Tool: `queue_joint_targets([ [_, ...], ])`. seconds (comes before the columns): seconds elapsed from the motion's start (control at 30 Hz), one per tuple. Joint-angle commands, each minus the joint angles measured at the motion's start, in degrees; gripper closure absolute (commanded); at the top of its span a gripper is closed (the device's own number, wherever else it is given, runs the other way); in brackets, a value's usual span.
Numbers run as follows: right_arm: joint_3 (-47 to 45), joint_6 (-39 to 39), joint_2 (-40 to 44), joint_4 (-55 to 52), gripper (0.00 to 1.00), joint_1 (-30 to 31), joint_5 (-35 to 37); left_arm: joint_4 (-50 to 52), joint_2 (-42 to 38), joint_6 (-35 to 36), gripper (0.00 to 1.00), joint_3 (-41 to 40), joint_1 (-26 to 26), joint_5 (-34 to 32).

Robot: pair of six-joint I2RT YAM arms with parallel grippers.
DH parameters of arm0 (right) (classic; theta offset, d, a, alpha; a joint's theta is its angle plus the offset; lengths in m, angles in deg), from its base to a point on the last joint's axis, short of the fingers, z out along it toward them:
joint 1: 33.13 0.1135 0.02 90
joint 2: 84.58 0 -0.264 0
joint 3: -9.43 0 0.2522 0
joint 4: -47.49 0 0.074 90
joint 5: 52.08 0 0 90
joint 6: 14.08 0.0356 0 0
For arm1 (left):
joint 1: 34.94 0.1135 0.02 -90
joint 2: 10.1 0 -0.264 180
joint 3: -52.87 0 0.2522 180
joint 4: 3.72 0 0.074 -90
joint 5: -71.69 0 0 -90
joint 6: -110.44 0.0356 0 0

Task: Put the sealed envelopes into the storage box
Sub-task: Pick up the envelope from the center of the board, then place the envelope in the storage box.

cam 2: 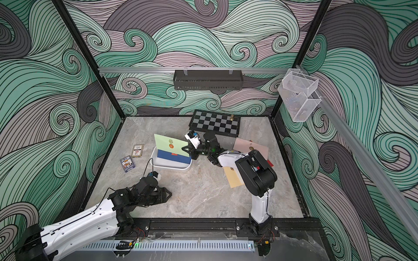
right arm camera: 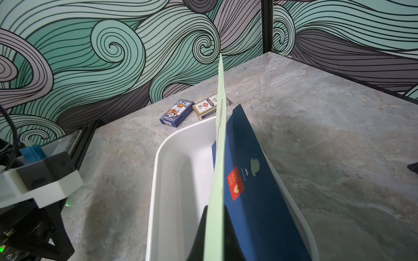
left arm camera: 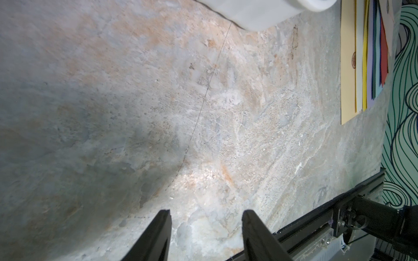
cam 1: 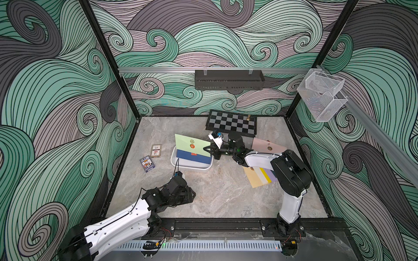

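Currently: one envelope in the box, another gripped above it.
right gripper [cam 1: 207, 149]: jaws clamped tight on the short edge of the green envelope [cam 1: 192, 144]; nothing else in the grip.
green envelope: above the storage box [cam 1: 173, 159], stood on a long edge and tilted, stickered face toward the top cameras; edge-on in the right wrist view.
long axis: runs straight out from the fingertips toward the card packs [cam 1: 156, 151], roughly parallel to the box's long side.
navy envelope [cam 1: 192, 157]: in the box, long axis along the box, one long edge propped on the rim, red sticker up.
remaining envelopes [cam 1: 260, 177]: fanned stack on the table [cam 1: 226, 196], partly hidden by the right arm; pink envelope [cam 1: 267, 145] beyond it.
left gripper [left arm camera: 205, 217]: jaws about half apart, empty, over bare table.
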State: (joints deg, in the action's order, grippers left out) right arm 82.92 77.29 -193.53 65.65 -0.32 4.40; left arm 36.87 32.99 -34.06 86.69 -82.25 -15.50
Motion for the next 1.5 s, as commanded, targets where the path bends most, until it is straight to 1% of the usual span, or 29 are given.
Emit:
queue_joint_targets([
  [0.0,1.37,-2.86,-1.97,1.65,1.00,0.08,1.63,-1.08,0.75,0.03,0.45,-0.38,0.64,0.26],
  [0.07,1.39,-2.64,-3.07,2.60,1.00,0.06,1.19,-1.25,1.12,0.10,0.46,-0.45,0.64,0.35],
  [0.13,1.86,-2.51,-4.00,2.55,0.97,0.19,0.41,-1.34,1.27,0.10,0.46,-0.45,0.73,0.49],
  [0.17,1.97,-2.43,-4.33,2.49,0.94,0.09,0.26,-1.34,1.29,0.10,0.46,-0.41,0.73,0.53],
  [0.27,1.62,-2.68,-4.26,2.71,0.74,0.18,0.26,-1.43,1.34,0.10,0.46,-0.54,0.80,0.53],
  [0.3,1.37,-2.90,-4.00,2.66,0.69,0.18,0.50,-1.43,1.29,0.10,0.46,-0.54,0.82,0.60],
  [0.4,0.98,-4.19,-3.15,1.38,0.62,0.21,0.48,-1.52,1.37,0.18,0.45,-0.62,0.90,0.70],
  [0.5,0.65,-5.52,-2.05,0.02,0.63,0.19,0.42,-1.60,1.38,0.18,0.45,-0.63,0.97,0.73],
  [0.57,0.11,-5.89,-1.26,-0.62,0.66,0.07,1.30,-1.76,1.56,0.18,0.45,-0.63,0.99,0.84],
  [0.63,-0.46,-6.02,-0.54,-0.38,0.66,0.11,2.07,-1.78,1.87,0.26,0.45,-0.54,0.99,0.88],
  [0.7,-1.09,-5.24,0.64,0.91,0.63,0.09,2.57,-1.78,2.00,0.27,0.45,-0.45,0.99,0.97],
  [0.77,-0.53,-4.05,2.39,0.02,0.60,0.16,2.67,-1.46,1.92,0.35,0.45,-0.22,1.08,0.97],
  [0.83,2.28,-3.10,3.46,-5.96,0.59,0.35,4.73,-0.51,1.45,0.26,0.45,0.15,1.16,0.64],
  [0.93,9.36,-5.42,2.32,-20.80,0.59,0.67,6.10,0.93,0.17,0.06,0.45,0.25,1.64,-0.14],
  [1.0,11.77,-7.97,2.43,-27.02,0.56,1.55,10.13,2.57,-0.79,-0.28,0.46,0.23,2.47,-0.69],
  [1.07,12.65,-11.74,3.33,-30.48,0.49,3.27,15.81,3.61,-1.67,-0.51,0.46,-0.05,3.50,-1.09],
  [1.17,15.51,-17.35,3.13,-37.44,0.45,5.83,21.85,4.11,-3.15,-0.52,0.46,-0.62,5.19,-0.55],
  [1.2,17.46,-18.58,2.67,-41.31,0.46,6.60,23.33,4.49,-3.68,-0.59,0.46,-0.85,5.74,-0.52],
  [1.27,20.48,-19.04,2.25,-46.88,0.52,7.49,23.26,5.04,-4.93,-0.77,0.46,-1.28,6.71,-0.39],
  [1.37,21.04,-17.64,2.86,-48.83,0.60,8.20,19.40,6.10,-7.28,-1.42,0.46,-2.15,8.00,-0.43],
  [1.47,22.63,-14.73,1.83,-48.34,0.61,8.38,19.23,6.39,-9.39,-1.75,0.46,-3.08,9.28,-0.09],
])
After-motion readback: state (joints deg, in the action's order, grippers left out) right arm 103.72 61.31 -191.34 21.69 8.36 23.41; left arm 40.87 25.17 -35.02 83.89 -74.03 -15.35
